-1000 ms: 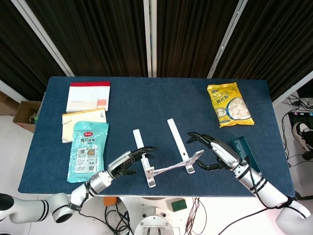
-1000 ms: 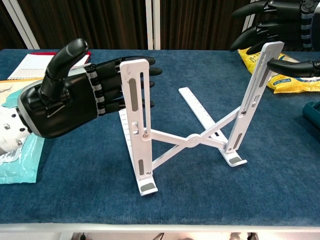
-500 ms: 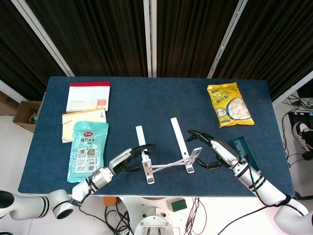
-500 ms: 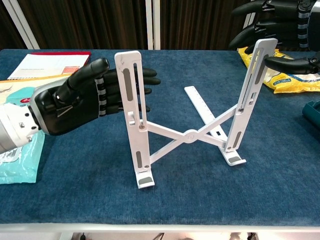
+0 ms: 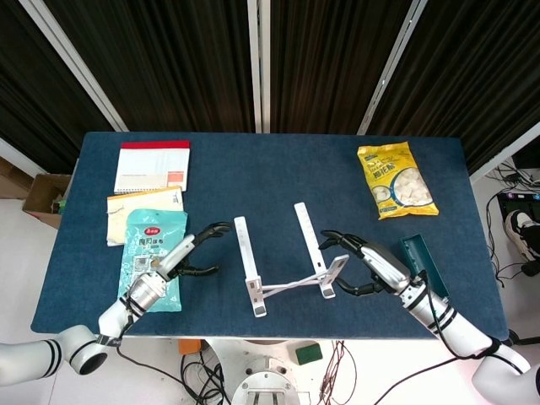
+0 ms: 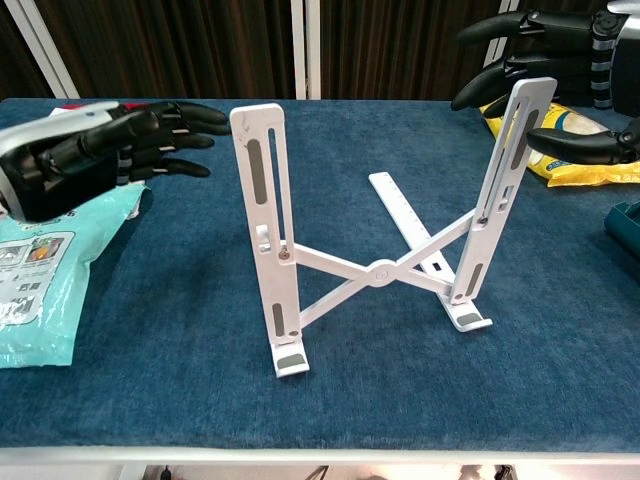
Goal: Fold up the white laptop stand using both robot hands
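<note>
We see the white laptop stand [image 6: 375,270] standing unfolded on the blue table [image 5: 278,173], between the two hands; its left upright [image 6: 268,235] rises well clear of the left hand [image 6: 95,150], which hangs off to that side with fingers spread and nothing in them; its right upright [image 6: 505,180] sits inside the curl of the right hand [image 6: 555,85], fingers above and behind its top, thumb in front; whether any fingertip actually touches the bar we cannot tell, so we cannot say if it is gripped or merely bracketed.

From the chest view we get the crossed braces meeting at a central pivot and the two feet planted on the cloth; the head view hides that but shows both flat rails running away from the hands across the table, and the left hand [image 5: 181,257] hovering over the edge of a teal packet [image 5: 153,257], the right hand [image 5: 367,266] just beside a dark teal box [image 5: 419,257]; a yellow snack bag [image 5: 394,179] lies beyond the right hand, a red-topped notepad [image 5: 153,165] beyond the left.

Half a second earlier the left hand was pressed close behind the left upright; it has since pulled back, leaving open table between them; the stand and the right hand have barely shifted.
</note>
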Controlling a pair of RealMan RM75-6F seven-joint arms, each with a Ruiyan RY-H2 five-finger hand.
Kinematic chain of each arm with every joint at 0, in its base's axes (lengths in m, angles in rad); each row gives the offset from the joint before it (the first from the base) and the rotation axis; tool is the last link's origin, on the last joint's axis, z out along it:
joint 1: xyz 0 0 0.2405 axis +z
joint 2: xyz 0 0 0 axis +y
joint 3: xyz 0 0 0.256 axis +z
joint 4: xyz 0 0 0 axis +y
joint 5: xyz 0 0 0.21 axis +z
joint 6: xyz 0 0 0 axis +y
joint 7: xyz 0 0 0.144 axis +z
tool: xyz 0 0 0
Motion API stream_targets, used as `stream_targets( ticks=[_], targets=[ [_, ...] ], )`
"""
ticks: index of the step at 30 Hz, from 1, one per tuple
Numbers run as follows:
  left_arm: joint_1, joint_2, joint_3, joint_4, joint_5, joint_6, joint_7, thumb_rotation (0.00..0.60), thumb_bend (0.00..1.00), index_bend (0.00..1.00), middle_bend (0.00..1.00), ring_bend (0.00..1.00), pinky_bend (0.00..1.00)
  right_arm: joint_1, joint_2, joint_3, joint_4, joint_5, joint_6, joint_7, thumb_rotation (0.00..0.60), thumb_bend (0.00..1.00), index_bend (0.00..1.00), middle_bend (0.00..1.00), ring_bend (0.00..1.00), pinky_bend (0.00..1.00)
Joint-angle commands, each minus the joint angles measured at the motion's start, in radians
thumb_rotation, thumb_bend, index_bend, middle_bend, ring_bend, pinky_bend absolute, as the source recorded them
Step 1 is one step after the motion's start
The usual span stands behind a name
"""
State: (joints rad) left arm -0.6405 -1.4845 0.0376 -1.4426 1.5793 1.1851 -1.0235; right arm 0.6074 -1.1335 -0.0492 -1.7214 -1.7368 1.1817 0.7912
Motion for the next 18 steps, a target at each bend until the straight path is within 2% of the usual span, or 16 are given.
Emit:
stream_targets(
  ticks=[1,4,11,13,18],
  targets=[
    [0.024,0.008,-0.027,-0.046,0.014,0.066,-0.014,0.264,0.0,0.16,0.09,0.04,0.13,-0.002,-0.001,-0.001,-0.002,0.0,0.002,-0.004,0.6,0.38,0.1,0.25,0.13,0.16],
    [0.027,-0.002,-0.013,-0.07,0.093,0.125,-0.141,0.271,0.0,0.16,0.1,0.04,0.13,-0.003,-0.004,0.0,-0.002,0.003,0.001,-0.008,0.6,0.38,0.1,0.25,0.13,0.16],
    [-0.018,-0.052,0.065,-0.029,0.224,0.142,-0.424,0.375,0.0,0.16,0.1,0.04,0.18,-0.002,-0.009,0.002,0.002,0.01,-0.003,-0.011,0.6,0.38,0.1,0.25,0.13,0.16],
    [-0.029,-0.07,0.087,-0.009,0.24,0.129,-0.464,0.392,0.0,0.16,0.1,0.04,0.18,-0.003,-0.009,0.002,0.004,0.014,-0.003,-0.008,0.6,0.38,0.1,0.25,0.13,0.16],
    [-0.032,-0.112,0.125,0.027,0.225,0.083,-0.46,0.415,0.0,0.16,0.1,0.04,0.18,-0.006,-0.014,-0.001,0.018,0.015,-0.002,0.002,0.6,0.38,0.1,0.25,0.13,0.16]
  ],
)
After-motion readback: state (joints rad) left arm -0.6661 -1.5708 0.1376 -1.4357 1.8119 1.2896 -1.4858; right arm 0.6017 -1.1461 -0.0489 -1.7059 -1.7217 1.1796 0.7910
